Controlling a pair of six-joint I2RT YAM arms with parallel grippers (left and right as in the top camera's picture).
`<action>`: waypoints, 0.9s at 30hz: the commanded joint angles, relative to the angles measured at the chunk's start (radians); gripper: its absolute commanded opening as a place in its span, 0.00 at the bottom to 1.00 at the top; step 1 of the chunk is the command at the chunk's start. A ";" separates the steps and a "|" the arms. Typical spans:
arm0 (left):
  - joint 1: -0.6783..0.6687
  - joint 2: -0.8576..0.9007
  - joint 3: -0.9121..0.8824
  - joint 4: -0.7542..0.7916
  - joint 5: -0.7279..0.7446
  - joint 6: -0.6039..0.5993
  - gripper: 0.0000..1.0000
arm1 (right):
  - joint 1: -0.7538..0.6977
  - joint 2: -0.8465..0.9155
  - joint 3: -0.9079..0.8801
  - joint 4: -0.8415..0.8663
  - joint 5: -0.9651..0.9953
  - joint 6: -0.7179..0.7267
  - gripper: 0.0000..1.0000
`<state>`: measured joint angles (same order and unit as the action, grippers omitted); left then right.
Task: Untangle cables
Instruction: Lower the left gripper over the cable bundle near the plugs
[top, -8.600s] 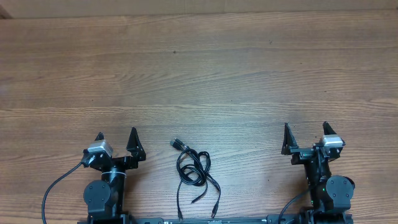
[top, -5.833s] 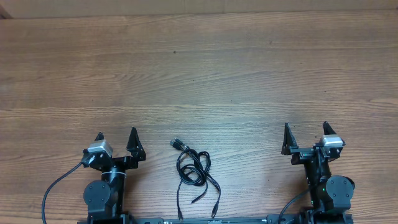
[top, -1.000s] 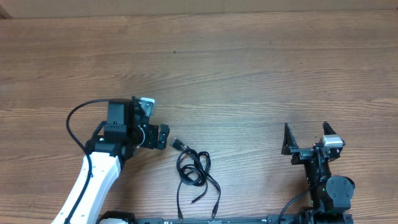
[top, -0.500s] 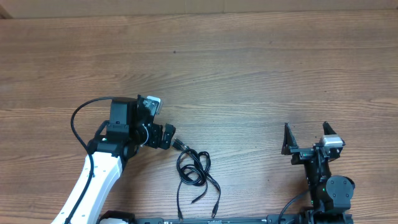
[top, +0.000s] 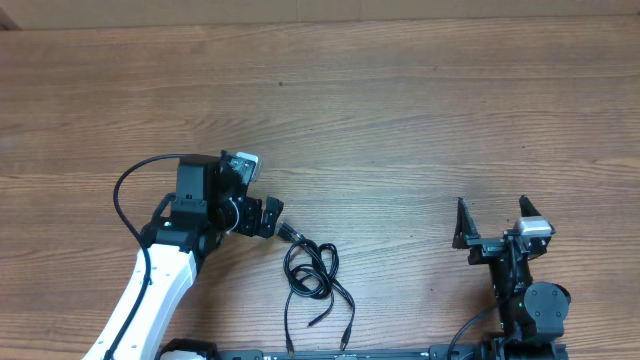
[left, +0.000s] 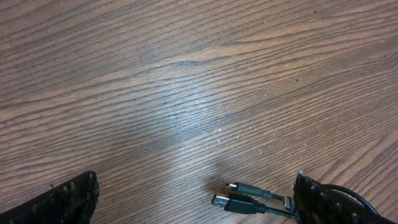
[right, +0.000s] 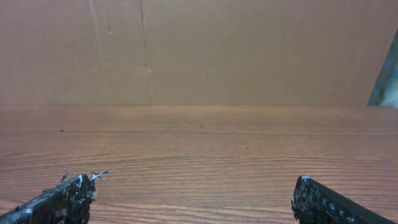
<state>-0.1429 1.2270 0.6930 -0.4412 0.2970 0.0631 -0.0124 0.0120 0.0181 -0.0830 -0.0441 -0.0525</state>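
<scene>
The cables (top: 311, 276) lie as a small knot of thin black loops on the wooden table (top: 400, 120) near its front edge, and their free ends trail toward me. My left gripper (top: 272, 220) hangs open at the upper left end of the bundle. In the left wrist view two plugs (left: 239, 202) lie between the fingertips, close to the right finger (left: 323, 202). One plug is flat with a blue insert and the other is slim and black. Nothing is gripped. My right gripper (top: 491, 205) stands open at the front right, away from the cables, with bare wood between its fingers (right: 59, 202).
A brown cardboard wall (right: 199, 50) stands along the table's far edge. The left arm's thick black wire (top: 122, 196) arcs out to its left side. Both arm bases sit at the front edge.
The left arm left its parked pose and reached out over the table. In the last second its open gripper moved right to the bundle's upper end. The right arm stayed still.
</scene>
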 joint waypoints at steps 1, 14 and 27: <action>-0.004 0.003 0.026 0.004 0.019 -0.008 1.00 | -0.004 -0.008 -0.010 0.002 0.009 0.000 1.00; -0.005 0.003 0.025 -0.087 0.192 0.231 1.00 | -0.004 -0.008 -0.010 0.002 0.009 0.000 1.00; -0.005 0.003 0.025 -0.116 0.191 0.254 0.97 | -0.004 -0.008 -0.010 0.002 0.009 0.000 1.00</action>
<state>-0.1429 1.2270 0.6952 -0.5549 0.4644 0.2939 -0.0124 0.0120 0.0181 -0.0837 -0.0444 -0.0525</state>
